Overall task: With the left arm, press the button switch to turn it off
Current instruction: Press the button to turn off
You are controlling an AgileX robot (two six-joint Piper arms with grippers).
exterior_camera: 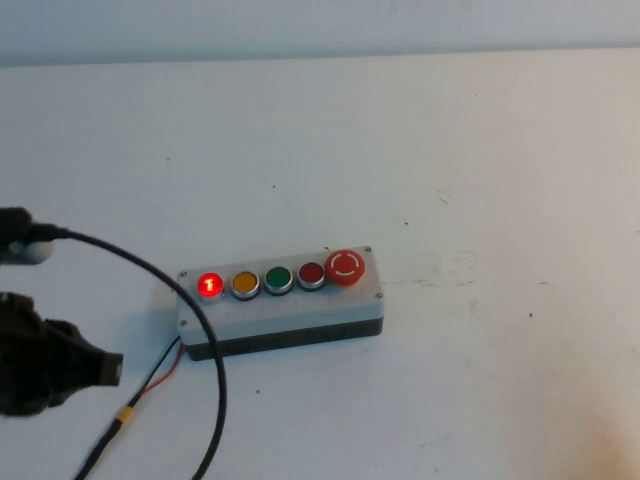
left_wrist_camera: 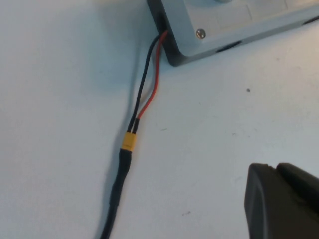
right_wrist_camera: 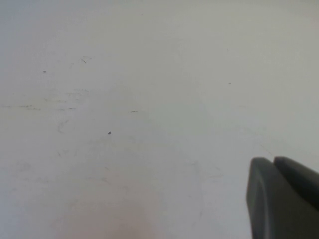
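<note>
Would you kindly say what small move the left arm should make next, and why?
Probably move the left gripper forward and rightward, above the glowing round red button at the grey box's left end; it is lit, and the gripper hangs well above the table beside the box. The right gripper hangs over bare table.

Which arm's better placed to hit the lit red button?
Left. The left gripper sits beside the grey box, at the end holding the glowing button switch. The right gripper is over bare table, absent from the high view.
</note>
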